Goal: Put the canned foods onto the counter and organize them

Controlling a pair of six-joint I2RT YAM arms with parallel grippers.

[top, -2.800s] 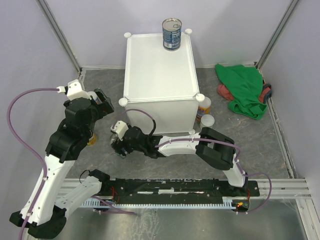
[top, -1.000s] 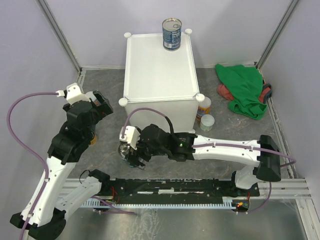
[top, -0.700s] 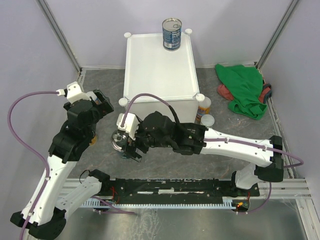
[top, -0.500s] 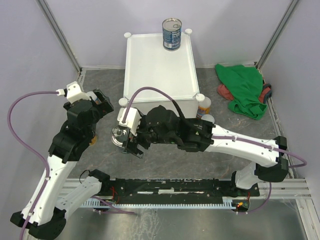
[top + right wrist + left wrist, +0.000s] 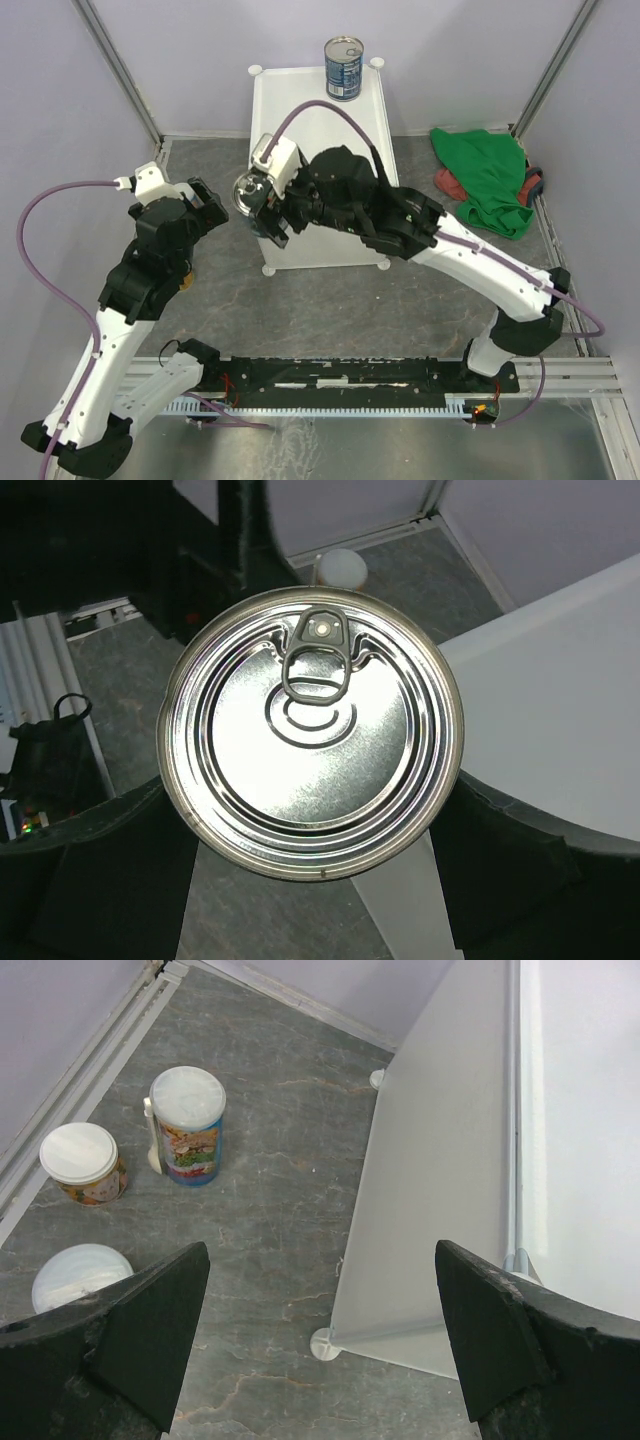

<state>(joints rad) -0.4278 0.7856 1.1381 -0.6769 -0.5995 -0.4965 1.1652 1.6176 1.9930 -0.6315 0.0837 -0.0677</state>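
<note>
**Right gripper** [image 5: 262, 207]: clamped on silver-topped can [image 5: 312, 730], dark fingers [image 5: 105, 865] pressing both sides of the body below the rim, pull-tab facing up. Holds it in the air at the near-left corner of the counter [image 5: 320, 120]. In the wrist view the rim overlaps the counter's left edge, with most of the can above grey floor [image 5: 330, 300].

**Counter top:** flat, white, edged by a thin raised lip. Carries one blue-labelled can [image 5: 343, 67], upright at the far edge near the far-right corner knob. Wide room across the middle and near half.

**Left gripper** [image 5: 205, 203]: jaws spread wide, holding nothing. Hangs over the floor left of the counter, apart from its side wall.

**Floor, left of counter:**
- colourful-labelled can [image 5: 187, 1125], upright, white lid
- orange-labelled can [image 5: 83, 1163], just left of it beside the wall's base rail
- white-lidded can [image 5: 75, 1275], nearer, partly hidden behind a finger, label not readable

All three stand well apart from the counter's side, with open floor between.

**Floor, right of counter:** green cloth [image 5: 485, 180], heaped toward the far-right corner.
</note>
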